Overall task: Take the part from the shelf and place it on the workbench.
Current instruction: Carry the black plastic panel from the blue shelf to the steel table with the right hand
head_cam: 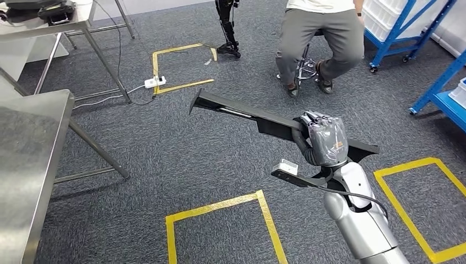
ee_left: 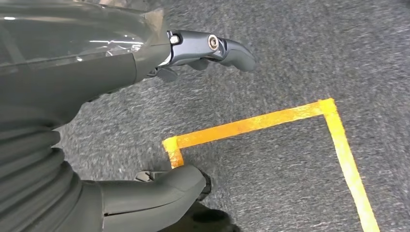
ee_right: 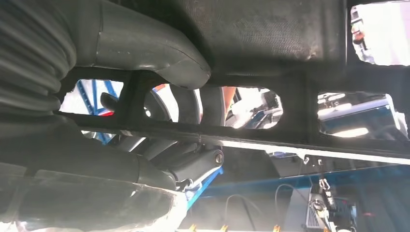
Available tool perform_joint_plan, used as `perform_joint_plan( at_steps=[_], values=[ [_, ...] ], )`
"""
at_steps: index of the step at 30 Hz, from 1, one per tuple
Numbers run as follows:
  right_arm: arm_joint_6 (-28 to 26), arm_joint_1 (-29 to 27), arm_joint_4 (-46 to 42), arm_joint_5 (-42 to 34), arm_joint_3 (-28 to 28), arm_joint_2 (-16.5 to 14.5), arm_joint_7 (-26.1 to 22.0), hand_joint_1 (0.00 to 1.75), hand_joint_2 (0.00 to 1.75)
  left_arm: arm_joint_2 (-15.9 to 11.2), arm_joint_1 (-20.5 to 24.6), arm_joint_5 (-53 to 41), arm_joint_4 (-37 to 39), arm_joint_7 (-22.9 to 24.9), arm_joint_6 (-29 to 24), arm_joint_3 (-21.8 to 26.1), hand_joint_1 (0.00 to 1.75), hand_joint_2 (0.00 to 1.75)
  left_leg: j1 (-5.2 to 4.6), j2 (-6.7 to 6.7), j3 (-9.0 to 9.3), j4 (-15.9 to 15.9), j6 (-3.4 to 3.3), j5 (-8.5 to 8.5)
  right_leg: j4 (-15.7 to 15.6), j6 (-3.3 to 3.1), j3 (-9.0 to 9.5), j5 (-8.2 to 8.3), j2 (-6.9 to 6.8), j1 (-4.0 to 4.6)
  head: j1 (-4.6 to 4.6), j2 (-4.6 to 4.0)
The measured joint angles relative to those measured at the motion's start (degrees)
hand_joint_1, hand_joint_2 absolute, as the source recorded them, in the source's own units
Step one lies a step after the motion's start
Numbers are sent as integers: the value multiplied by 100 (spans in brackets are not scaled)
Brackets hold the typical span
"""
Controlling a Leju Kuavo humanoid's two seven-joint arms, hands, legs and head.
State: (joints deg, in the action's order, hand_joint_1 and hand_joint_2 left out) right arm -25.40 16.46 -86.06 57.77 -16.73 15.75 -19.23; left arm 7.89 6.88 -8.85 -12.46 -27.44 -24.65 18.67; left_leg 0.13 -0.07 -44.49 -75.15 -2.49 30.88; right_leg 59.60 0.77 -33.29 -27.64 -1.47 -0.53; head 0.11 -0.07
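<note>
The part [head_cam: 247, 114] is a long black flat plastic piece with cut-out openings, held roughly level above the grey carpet in the head view. My right hand [head_cam: 324, 137] grips it near its right end, fingers wrapped over the top. The right wrist view has the part [ee_right: 270, 48] close up, with my thumb and fingers [ee_right: 159, 53] curled around its bars. The steel workbench [head_cam: 27, 148] stands at the left edge of the head view. My left hand [ee_left: 193, 53] hangs over the floor, its fingers apart and holding nothing.
A person [head_cam: 321, 33] sits on a stool ahead. Blue shelf racks [head_cam: 406, 27] stand at the right. Yellow tape squares [head_cam: 220, 212] mark the carpet. A second steel table [head_cam: 71, 22] stands at the far left, and a white power strip [head_cam: 155, 82] with its cable lies beside it.
</note>
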Motion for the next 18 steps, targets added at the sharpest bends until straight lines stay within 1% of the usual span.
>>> perform_joint_plan(
  at_steps=[1,2,3,4,5,6,7,8,9,10,11,12,13,14,15,16,17,18],
  values=[
    [0,3,1,0,-1,-3,0,168,175,-2,0,-1,0,-1,0,0,0,175,-46,12,125,270,-72,-175,-3,-13,13,-9,-41,18,1,0],
    [0,7,0,0,-1,-6,0,168,175,-7,2,-1,-1,-2,0,0,0,175,-118,63,340,685,-165,-380,-10,-26,30,-18,-82,29,1,0],
    [0,7,0,0,-1,-8,0,168,175,-20,8,-2,-2,-3,0,1,0,175,-192,147,548,1074,-250,-521,-23,-33,50,-26,-121,40,4,0],
    [1,7,0,1,-2,-10,0,168,175,-33,17,-5,-4,-7,0,1,0,175,-260,224,707,1378,-315,-609,-41,-35,65,-31,-162,39,6,-1],
    [2,6,0,1,-2,-13,0,168,175,-45,25,-8,-7,-10,0,2,0,175,-311,274,795,1552,-354,-639,-59,-29,75,-34,-205,34,4,-1],
    [3,3,1,2,-3,-15,0,168,175,-55,31,-10,-8,-13,0,2,0,175,-334,278,814,1610,-365,-630,-82,-21,83,-35,-250,26,4,-1],
    [5,6,-4,2,-4,-19,-1,168,175,-58,32,-11,-9,-16,0,3,0,175,-349,234,844,1681,-388,-656,-123,-7,109,-30,-297,22,-2,0],
    [6,6,-12,2,-2,-21,-1,168,175,-58,25,-11,-8,-17,0,4,0,175,-330,187,918,1789,-405,-704,-138,0,130,-37,-308,32,-2,0],
    [7,10,-20,1,-1,-23,-3,168,175,-54,22,-11,-8,-19,0,5,0,175,-303,141,1009,1921,-433,-761,-95,-1,129,-72,-258,41,-5,-1],
    [7,19,-27,1,2,-22,-8,168,175,-48,24,-10,-7,-19,1,8,0,175,-270,95,1098,2046,-458,-821,62,-5,72,-147,-161,50,-7,-1],
    [7,23,-27,0,6,-15,-11,168,175,-37,29,-12,-7,-18,5,9,0,175,-231,49,1162,2129,-458,-863,355,-14,-67,-267,-38,44,0,-1],
    [7,24,-23,0,8,-8,-14,168,175,-23,38,-14,-7,-12,10,10,0,175,-214,-3,1178,2156,-460,-875,719,-9,-252,-400,64,23,3,-1],
    [7,18,-19,1,9,0,-16,168,175,-9,42,-16,-6,2,15,11,0,175,-197,-58,1178,2152,-445,-873,1068,15,-447,-509,117,-5,9,-1],
    [7,5,-14,1,9,5,-15,168,175,5,38,-19,-4,22,19,11,0,175,-177,-119,1177,2139,-421,-861,1278,65,-581,-551,134,-39,14,-1],
    [7,-6,-10,2,9,8,-14,168,175,17,31,-26,-2,52,23,11,0,175,-153,-178,1175,2111,-386,-841,1289,141,-618,-503,138,-83,13,-1],
    [7,-12,-8,2,9,8,-14,168,175,24,24,-39,2,106,37,11,0,175,-120,-239,1169,2057,-331,-806,1077,242,-540,-364,141,-132,12,-1],
    [7,-15,-5,2,10,9,-13,168,175,26,20,-55,5,188,64,11,0,175,-80,-298,1151,1965,-255,-749,696,353,-377,-182,162,-192,13,-1],
    [7,-13,2,2,7,5,-13,168,175,15,19,-81,8,300,97,11,0,175,-58,-355,1105,1856,-169,-681,391,442,-235,-52,226,-227,25,-1]
  ],
)
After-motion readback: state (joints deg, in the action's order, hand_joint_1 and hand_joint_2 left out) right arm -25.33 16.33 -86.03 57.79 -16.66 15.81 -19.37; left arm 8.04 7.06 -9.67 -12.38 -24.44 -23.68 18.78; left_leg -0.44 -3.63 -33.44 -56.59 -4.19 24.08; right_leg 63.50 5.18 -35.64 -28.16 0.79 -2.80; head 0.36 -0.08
